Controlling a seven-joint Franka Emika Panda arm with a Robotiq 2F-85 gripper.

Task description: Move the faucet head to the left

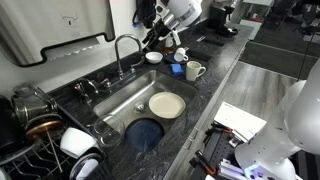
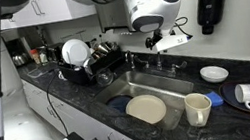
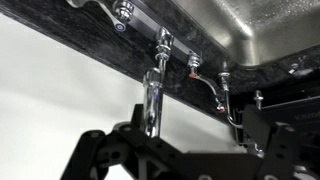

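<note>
The faucet head (image 1: pixel 126 44) is a thin chrome gooseneck spout that arches over the back of the steel sink (image 1: pixel 118 105). My gripper (image 1: pixel 153 40) hangs by the spout's upright stem, on the side toward the mugs. In the wrist view the chrome spout (image 3: pixel 152 100) stands between my spread fingers, close to one dark finger, and the gripper (image 3: pixel 190 135) is open. In an exterior view the gripper (image 2: pixel 166 41) hovers above the faucet handles (image 2: pixel 155 65), and the spout is hard to make out behind it.
A cream plate (image 1: pixel 167 104) and a blue plate (image 1: pixel 145 133) lie in the sink. A white bowl (image 1: pixel 153 57), a blue sponge (image 1: pixel 178 68) and a cream mug (image 1: pixel 195 70) stand on the black counter. A loaded dish rack (image 1: pixel 45 135) stands at the sink's other end.
</note>
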